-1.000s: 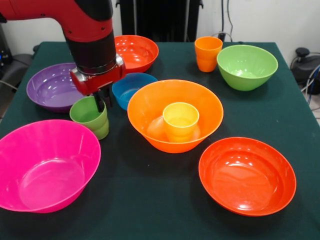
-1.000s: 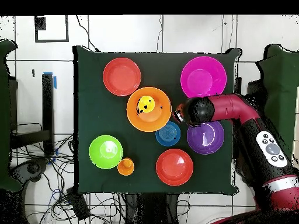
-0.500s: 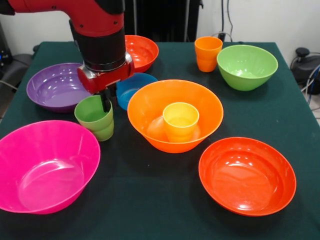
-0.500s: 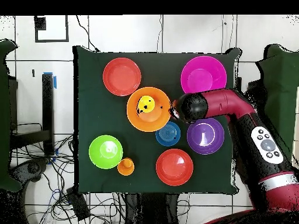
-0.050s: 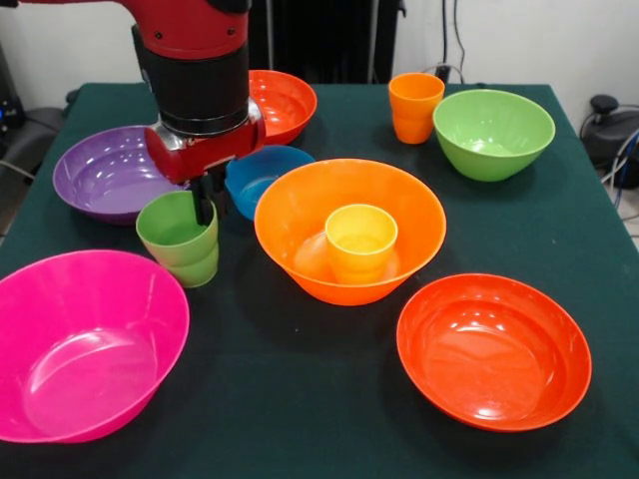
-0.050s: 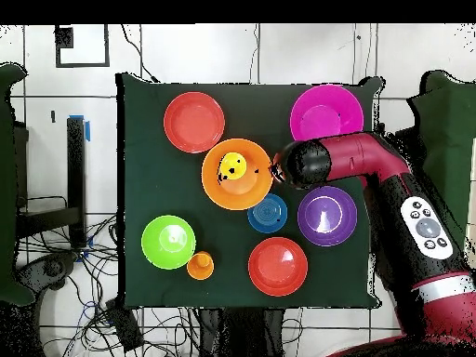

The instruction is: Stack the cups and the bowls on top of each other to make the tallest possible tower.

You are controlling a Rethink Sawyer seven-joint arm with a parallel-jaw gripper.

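Observation:
My gripper point(image 5: 204, 205) is shut on the rim of the green cup point(image 5: 180, 242), one finger inside it. The cup hangs slightly tilted between the purple bowl point(image 5: 100, 175), the pink bowl point(image 5: 80, 349) and the small blue bowl point(image 5: 255, 175). The yellow cup point(image 5: 360, 239) stands upright inside the large light orange bowl point(image 5: 290, 249), just right of my gripper. In the overhead view the arm's wrist hides the green cup, beside the light orange bowl point(image 6: 244, 193) and yellow cup point(image 6: 232, 166).
An orange cup point(image 5: 414, 108) stands next to the lime green bowl point(image 5: 491, 130) at the far right. One red-orange bowl point(image 5: 285, 100) sits behind my arm, another point(image 5: 492, 349) at the near right. The pink bowl point(image 6: 326, 112) lies close to the table's edge.
My gripper with the green cup swung slightly right, then back left and a little nearer the camera. The pink bowl slid towards the table's near-left corner.

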